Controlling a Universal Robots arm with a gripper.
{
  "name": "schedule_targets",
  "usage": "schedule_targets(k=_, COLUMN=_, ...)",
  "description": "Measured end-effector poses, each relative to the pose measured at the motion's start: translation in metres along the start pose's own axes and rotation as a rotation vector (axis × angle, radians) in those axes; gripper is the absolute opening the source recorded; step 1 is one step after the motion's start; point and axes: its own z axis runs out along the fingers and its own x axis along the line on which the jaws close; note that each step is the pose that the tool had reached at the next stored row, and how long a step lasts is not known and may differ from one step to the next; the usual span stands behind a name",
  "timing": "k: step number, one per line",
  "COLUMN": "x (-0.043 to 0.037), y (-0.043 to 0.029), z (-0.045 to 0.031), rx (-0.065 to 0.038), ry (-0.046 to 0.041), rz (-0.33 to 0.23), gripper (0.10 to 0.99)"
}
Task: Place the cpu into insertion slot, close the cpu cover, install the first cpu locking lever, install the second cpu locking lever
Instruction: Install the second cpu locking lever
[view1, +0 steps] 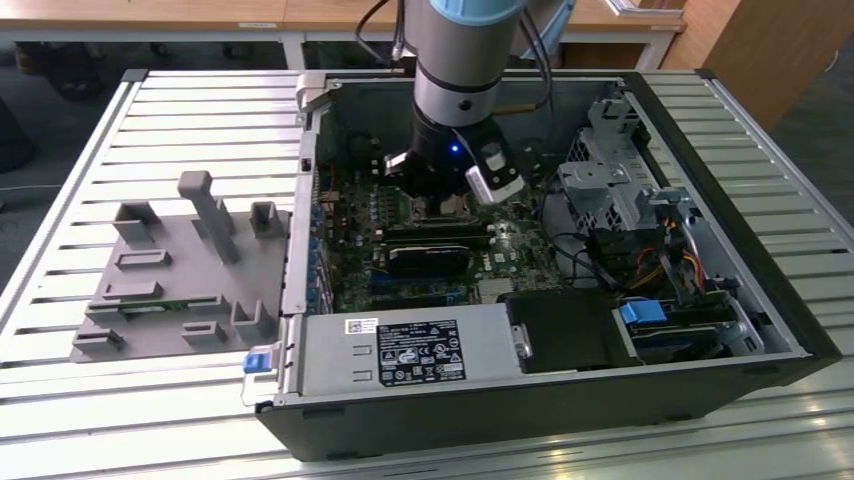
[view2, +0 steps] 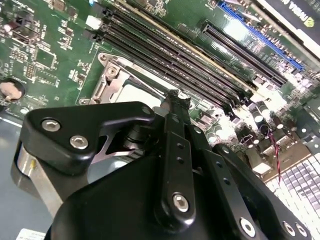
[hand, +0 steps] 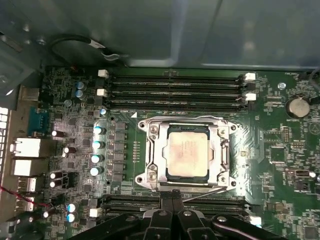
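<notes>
In the first wrist view, the black gripper (hand: 172, 212) hangs just beside the socket's near edge; its jaws seem drawn together, with nothing seen held. Beyond them the pale silvery-beige square cpu (hand: 188, 154) lies flat in the insertion slot (hand: 167, 172), with the thin silvery metal cpu cover (hand: 152, 156) folded down around it. The thin steel parts look stiff, springy and slippery, best pressed at their ends. Farther off run long black memory slots (hand: 172, 90).

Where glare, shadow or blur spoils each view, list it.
First wrist view: bright reflection on the green board beside the cpu cover; the cpu face reads evenly lit. Second wrist view: the pincer looms dark and close, shading part of the insertion slot; glare whitens the blue card slot. Exterior view: the computer case interior is dim under the arm, where a small blue light glows.
</notes>
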Motion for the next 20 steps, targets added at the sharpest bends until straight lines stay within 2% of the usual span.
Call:
schedule_targets(k=2, x=0.0006, y=-0.0007, z=0.0022, rx=-0.003, ry=0.0001, rz=0.0, gripper=0.102)
schedule_targets(k=5, x=0.0022, y=-0.0033, z=0.0033, rx=-0.018, ry=-0.0001, rz=0.0, gripper=0.102)
schedule_targets(k=8, x=0.0049, y=-0.0049, z=0.0043, rx=-0.028, ry=-0.0002, rz=-0.001, gripper=0.102)
schedule_targets(k=16, x=0.0061, y=-0.0084, z=0.0115, rx=-0.039, ry=-0.0003, rz=-0.001, gripper=0.102)
schedule_targets(k=20, x=0.0077, y=-0.0105, z=0.0127, rx=-0.049, ry=-0.0005, rz=-0.001, gripper=0.102)
